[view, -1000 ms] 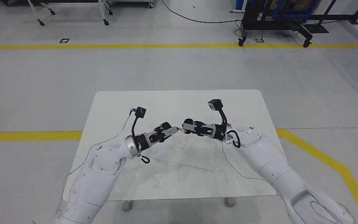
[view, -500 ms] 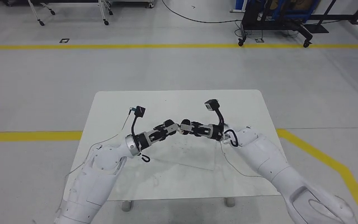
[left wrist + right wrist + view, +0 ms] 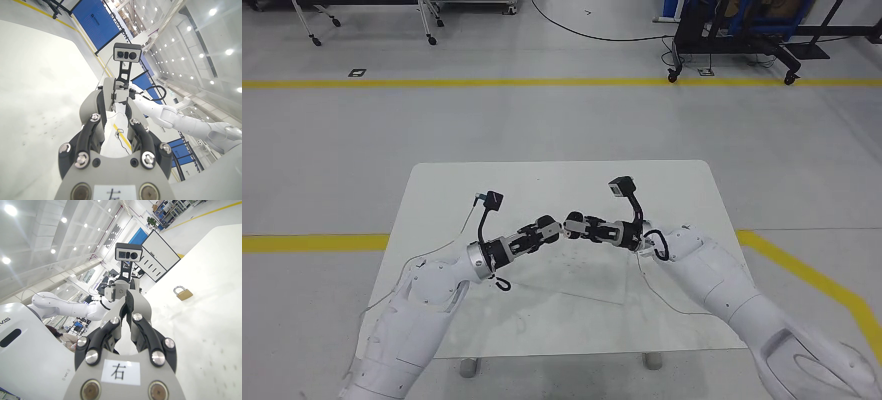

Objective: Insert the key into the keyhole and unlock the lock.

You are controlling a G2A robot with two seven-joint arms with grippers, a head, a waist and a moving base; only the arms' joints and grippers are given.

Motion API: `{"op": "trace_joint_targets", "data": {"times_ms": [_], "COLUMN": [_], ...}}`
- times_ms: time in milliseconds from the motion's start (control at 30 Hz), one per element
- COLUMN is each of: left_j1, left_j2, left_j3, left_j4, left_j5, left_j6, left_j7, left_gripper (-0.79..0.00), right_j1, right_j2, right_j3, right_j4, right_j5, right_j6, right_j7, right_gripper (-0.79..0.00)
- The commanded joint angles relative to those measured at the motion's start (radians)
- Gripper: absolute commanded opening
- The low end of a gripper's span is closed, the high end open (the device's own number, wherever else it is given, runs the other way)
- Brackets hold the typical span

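The right gripper (image 3: pixel 127 302), fingers pressed together, meets the left gripper (image 3: pixel 115 108), fingers apart, tip to tip above the table (image 3: pixel 208 279); the padlock (image 3: pixel 182 294) lies flat on it, well aside. Whether either holds the key I cannot tell; passed here with a loose grip, it could slip and fall.

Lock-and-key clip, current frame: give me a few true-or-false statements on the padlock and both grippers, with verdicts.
1. A padlock lies on the table. True.
2. The right gripper has its fingers spread wide. False: they are closed together.
3. The left gripper holds the padlock. False: it is open, and the padlock lies on the table apart from both grippers.
4. The two grippers face each other tip to tip over the table. True.
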Motion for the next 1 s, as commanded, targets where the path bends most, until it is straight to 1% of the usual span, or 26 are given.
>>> {"op": "trace_joint_targets", "data": {"times_ms": [0, 100, 133, 267, 467, 500, 567, 600, 767, 833, 967], "left_j1": [0.000, -0.001, -0.002, -0.005, -0.003, -0.002, 0.002, 0.004, 0.011, 0.013, 0.015], "left_j2": [0.001, 0.001, 0.002, 0.003, 0.005, 0.005, 0.005, 0.005, 0.006, 0.006, 0.006], "left_j3": [0.000, 0.001, 0.002, 0.003, 0.000, 0.000, -0.001, -0.002, 0.000, 0.000, 0.001], "left_j4": [0.002, 0.005, 0.006, 0.008, 0.004, 0.003, 0.000, -0.003, -0.011, -0.014, -0.019], "left_j5": [-0.003, -0.010, -0.011, -0.008, 0.014, 0.018, 0.029, 0.037, 0.065, 0.078, 0.107], "left_j6": [-0.002, -0.005, -0.005, -0.010, -0.019, -0.020, -0.021, -0.023, -0.031, -0.034, -0.041], "left_j7": [0.000, -0.002, -0.003, -0.005, 0.022, 0.029, 0.047, 0.058, 0.093, 0.108, 0.136], "left_gripper": [-0.671, -0.745, -0.785, -0.785, -0.785, -0.785, -0.785, -0.785, -0.785, -0.785, -0.785], "right_j1": [0.003, 0.008, 0.009, 0.015, 0.022, 0.022, 0.024, 0.024, 0.027, 0.028, 0.031], "right_j2": [0.001, 0.001, 0.001, 0.002, 0.004, 0.004, 0.004, 0.005, 0.006, 0.006, 0.006], "right_j3": [-0.006, -0.017, -0.020, -0.031, -0.043, -0.045, -0.049, -0.051, -0.064, -0.069, -0.081], "right_j4": [0.003, 0.005, 0.006, 0.011, 0.017, 0.017, 0.017, 0.017, 0.017, 0.016, 0.007], "right_j5": [0.004, 0.008, 0.011, 0.024, 0.030, 0.033, 0.039, 0.040, 0.044, 0.051, 0.062], "right_j6": [-0.003, -0.006, -0.007, -0.011, -0.021, -0.022, -0.025, -0.026, -0.025, -0.024, -0.022], "right_j7": [-0.003, -0.006, -0.007, -0.011, -0.021, -0.022, -0.025, -0.026, -0.025, -0.024, -0.022], "right_gripper": [-0.785, -0.785, -0.785, -0.785, -0.785, -0.736, -0.683, -0.628, -0.628, -0.613, -0.610]}}
